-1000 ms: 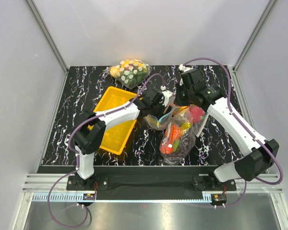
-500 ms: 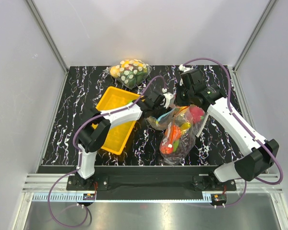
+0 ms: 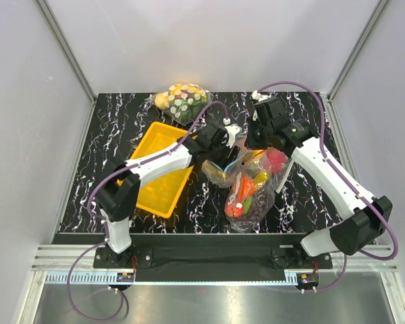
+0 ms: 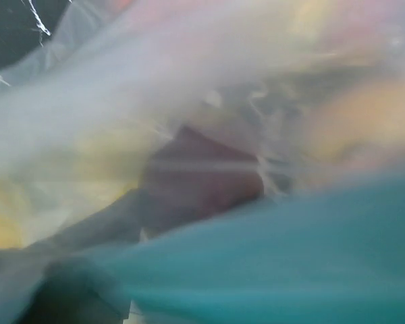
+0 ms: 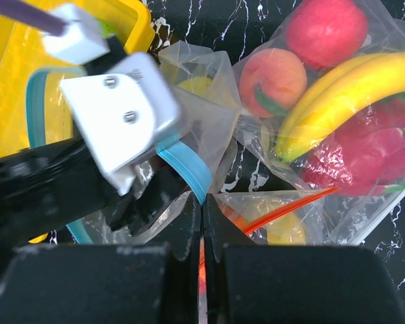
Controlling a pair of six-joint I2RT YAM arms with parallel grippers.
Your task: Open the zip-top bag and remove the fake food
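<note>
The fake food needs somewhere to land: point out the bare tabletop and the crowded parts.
Bare tabletop lies along the near edge, in front of the yellow tray and left of the large fruit bag; also the far-left corner beside the dotted bag. Crowded at centre, around the zip-top bag.

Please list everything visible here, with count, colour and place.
zip-top bag: one, clear with teal strip, table centre.
fake food: few pieces, dark red and yellow seen, inside that bag.
larger bag: one, clear, red, orange, yellow fruit inside, right of it.
dotted bag: one, clear with white dots, far edge.
tray: one, yellow, left.
table: one, black marbled.
left gripper: one, black-white, at the zip-top bag's mouth.
right gripper: one, black, shut on its strip.
</note>
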